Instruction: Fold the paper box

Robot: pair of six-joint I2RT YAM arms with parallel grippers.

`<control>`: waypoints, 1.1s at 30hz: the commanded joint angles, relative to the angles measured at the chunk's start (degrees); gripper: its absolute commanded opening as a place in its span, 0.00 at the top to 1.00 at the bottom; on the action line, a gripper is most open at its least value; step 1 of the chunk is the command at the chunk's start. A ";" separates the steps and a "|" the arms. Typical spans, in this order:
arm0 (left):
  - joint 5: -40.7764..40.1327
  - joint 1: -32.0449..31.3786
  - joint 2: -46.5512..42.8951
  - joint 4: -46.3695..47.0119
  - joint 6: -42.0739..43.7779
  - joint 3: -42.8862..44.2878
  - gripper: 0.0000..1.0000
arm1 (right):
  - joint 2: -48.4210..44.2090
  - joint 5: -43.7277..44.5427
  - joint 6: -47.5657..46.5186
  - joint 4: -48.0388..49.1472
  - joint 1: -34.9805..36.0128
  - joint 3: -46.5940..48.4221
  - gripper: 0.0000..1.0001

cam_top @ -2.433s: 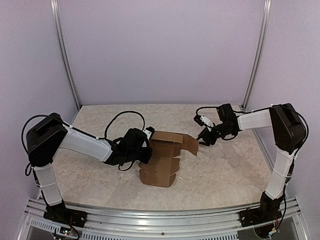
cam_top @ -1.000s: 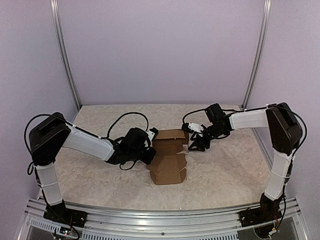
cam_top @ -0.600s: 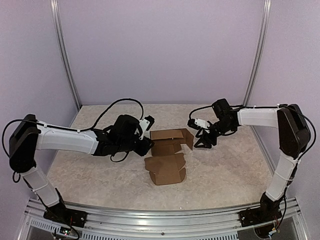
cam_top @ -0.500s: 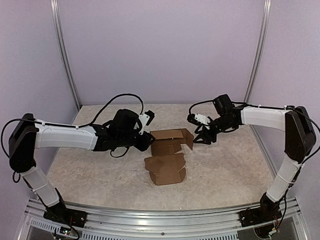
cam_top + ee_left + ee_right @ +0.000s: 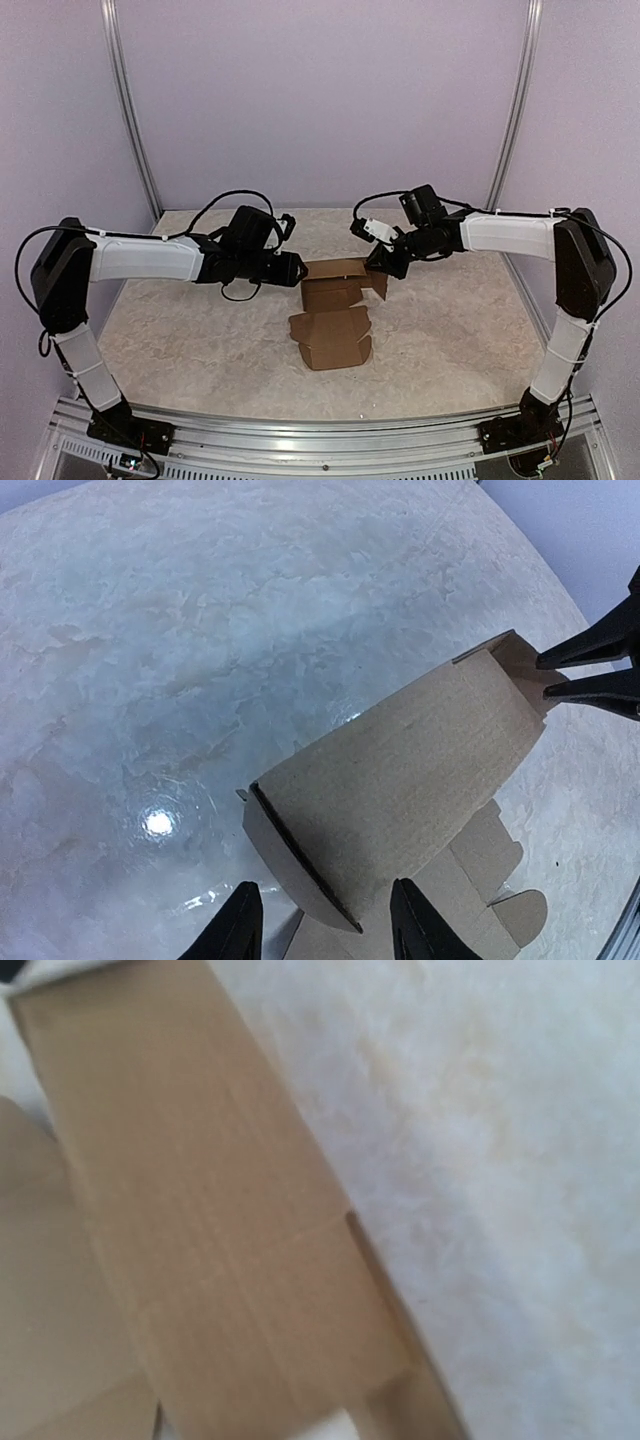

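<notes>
**Half-folded paper box at mid-bench, one arm at each end**

The paper box (image 5: pixel 330 340) lies at the centre of the pale marbled bench (image 5: pixel 200 330), plain brown cardboard and only partly formed. Its nearer part, toward 6 o'clock, rests low on the surface with small tabs along its edges. The farther part, toward 12 o'clock, is raised into a folded sleeve-like section running from 9 to 3 o'clock, with a flap (image 5: pixel 378 282) standing at its 3 o'clock end.

The left end effector (image 5: pixel 297 268) reaches in from 9 o'clock and sits just beside that end of the raised section. In the left wrist view its fingers (image 5: pixel 238 930) stand wide apart, and the near end of the box (image 5: pixel 400 780), a flap folded down across it, lies between and just beyond them, with no contact visible.

The right end effector (image 5: pixel 383 265) comes in from about 2 o'clock, at the flap. The left wrist view shows its two dark fingers (image 5: pixel 600 645) drawn close together, a narrow slit of bench between them, tips at the edge of the far flap. Whether they actually pinch the cardboard cannot be told. The right wrist view is a blurred close-up: a long strip of cardboard (image 5: pixel 220 1240) running diagonally over the bench (image 5: pixel 500 1160).
</notes>
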 commanded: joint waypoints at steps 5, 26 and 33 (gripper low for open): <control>5.19 -0.21 5.82 -1.13 -4.62 0.98 0.58 | 6.35 4.14 1.54 0.81 3.42 3.35 0.85; 8.79 1.13 2.44 8.37 -4.05 -3.44 0.58 | 4.04 9.37 3.02 1.91 4.97 0.19 0.77; 8.52 2.12 -0.86 8.35 -2.81 -3.88 0.58 | 3.45 15.39 1.54 3.40 4.97 -3.18 0.76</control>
